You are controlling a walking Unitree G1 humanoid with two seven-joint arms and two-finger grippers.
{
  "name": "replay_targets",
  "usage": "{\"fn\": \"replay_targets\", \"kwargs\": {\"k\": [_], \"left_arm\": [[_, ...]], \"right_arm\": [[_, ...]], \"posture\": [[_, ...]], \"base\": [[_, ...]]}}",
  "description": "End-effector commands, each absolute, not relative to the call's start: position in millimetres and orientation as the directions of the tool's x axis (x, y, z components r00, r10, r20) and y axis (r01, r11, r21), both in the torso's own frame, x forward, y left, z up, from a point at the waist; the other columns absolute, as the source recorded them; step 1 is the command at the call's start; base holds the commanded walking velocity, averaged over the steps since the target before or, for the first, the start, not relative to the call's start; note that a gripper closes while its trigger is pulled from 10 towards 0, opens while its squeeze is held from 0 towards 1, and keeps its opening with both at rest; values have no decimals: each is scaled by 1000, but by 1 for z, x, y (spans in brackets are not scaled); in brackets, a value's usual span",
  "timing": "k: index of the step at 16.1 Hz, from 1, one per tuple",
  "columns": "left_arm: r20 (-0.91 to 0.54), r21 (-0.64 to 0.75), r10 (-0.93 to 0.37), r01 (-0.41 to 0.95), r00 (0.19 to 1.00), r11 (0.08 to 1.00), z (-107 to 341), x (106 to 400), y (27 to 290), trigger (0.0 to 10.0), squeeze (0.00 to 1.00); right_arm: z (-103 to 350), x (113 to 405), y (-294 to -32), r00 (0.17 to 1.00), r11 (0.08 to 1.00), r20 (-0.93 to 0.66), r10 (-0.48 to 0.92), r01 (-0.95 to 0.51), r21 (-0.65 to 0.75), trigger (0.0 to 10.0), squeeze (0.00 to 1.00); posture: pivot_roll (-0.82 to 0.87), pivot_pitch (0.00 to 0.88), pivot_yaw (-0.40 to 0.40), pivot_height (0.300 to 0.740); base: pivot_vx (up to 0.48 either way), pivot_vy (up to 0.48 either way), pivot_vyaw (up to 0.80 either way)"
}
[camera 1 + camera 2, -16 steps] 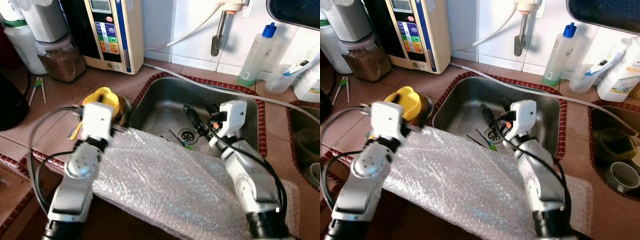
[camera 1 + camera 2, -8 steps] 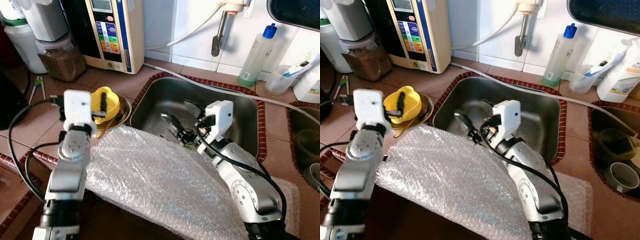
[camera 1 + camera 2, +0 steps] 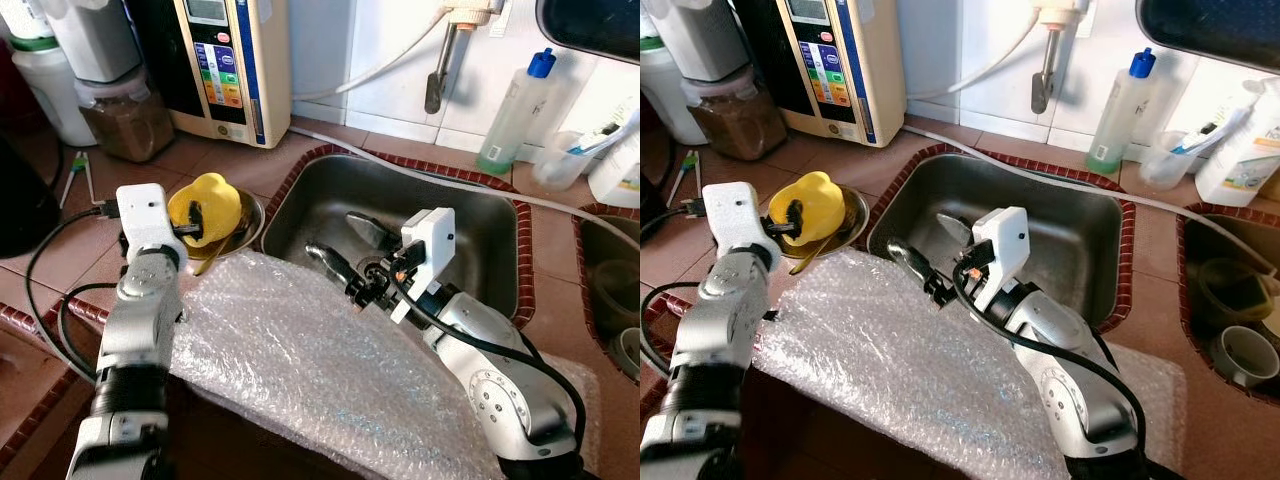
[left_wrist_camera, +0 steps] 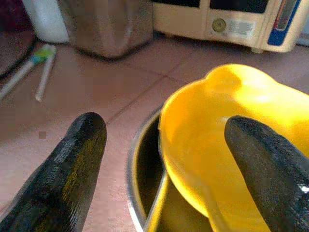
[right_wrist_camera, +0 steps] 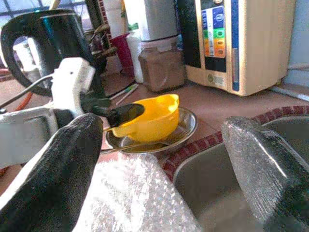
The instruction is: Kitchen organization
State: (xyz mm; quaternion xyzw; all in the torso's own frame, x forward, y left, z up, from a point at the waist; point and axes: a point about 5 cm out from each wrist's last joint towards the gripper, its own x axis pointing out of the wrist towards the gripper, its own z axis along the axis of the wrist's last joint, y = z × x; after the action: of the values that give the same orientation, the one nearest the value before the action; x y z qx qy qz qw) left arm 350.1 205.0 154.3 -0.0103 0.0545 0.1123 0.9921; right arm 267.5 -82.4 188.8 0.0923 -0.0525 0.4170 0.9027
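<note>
Left gripper (image 3: 197, 221), fingers spread, straddles the yellow bowl's (image 3: 210, 200) rim in the steel dish (image 3: 847, 222) beside the sink (image 3: 490, 235); close squarely before lifting. Right gripper (image 3: 345, 258) hangs open over the sink.

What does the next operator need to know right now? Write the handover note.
Left end effector: open, fingers straddling the rim of the yellow bowl, which sits in a metal dish on the counter left of the sink.
Right end effector: open, holding nothing, over the sink's front left edge.
Bubble wrap lies across the counter front.
Done: nothing gripped yet. Left: close on the bowl and move it.
</note>
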Motion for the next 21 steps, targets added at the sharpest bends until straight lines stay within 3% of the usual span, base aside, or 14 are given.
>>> {"fn": "replay_targets", "kwargs": {"k": [1,5,6,7,8,11,15,21], "left_arm": [[-137,-28,198,-204,971,979,154,355,202,10000,0],[-180,-84,144,-161,973,983,153,362,192,9922,0],[-180,-90,137,-155,974,984,153,362,191,6157,0],[-180,-90,137,-155,974,984,153,362,191,6157,0],[-185,-98,130,-150,974,984,153,362,189,0,0],[-272,-174,146,-197,951,965,144,360,191,0,0],[-314,-219,145,-220,938,950,141,359,194,0,0],[-300,-184,198,-260,933,948,144,358,204,0,0]], "right_arm": [[196,262,-78,609,600,198,768,-792,114,10000,0],[197,251,-72,528,513,196,827,-850,121,10000,0],[198,249,-73,516,499,200,833,-857,131,10000,0],[198,249,-73,516,499,200,833,-857,131,10000,0],[199,249,-74,505,486,203,839,-863,139,10000,0],[199,246,-75,462,439,198,865,-886,148,10000,0],[198,246,-77,464,444,180,867,-885,140,10000,0],[200,247,-78,466,434,209,860,-883,179,10000,0]], "posture": [[-22,52,29,740],[-24,52,29,740],[-24,53,29,740],[-24,53,29,740],[-25,53,27,740],[-22,55,22,740],[-26,59,21,740],[-26,61,16,740]], "base": [[0,0,0],[0,0,0],[0,0,0],[0,0,0],[0,0,0],[0,0,0],[0,0,0],[0,0,0]]}}
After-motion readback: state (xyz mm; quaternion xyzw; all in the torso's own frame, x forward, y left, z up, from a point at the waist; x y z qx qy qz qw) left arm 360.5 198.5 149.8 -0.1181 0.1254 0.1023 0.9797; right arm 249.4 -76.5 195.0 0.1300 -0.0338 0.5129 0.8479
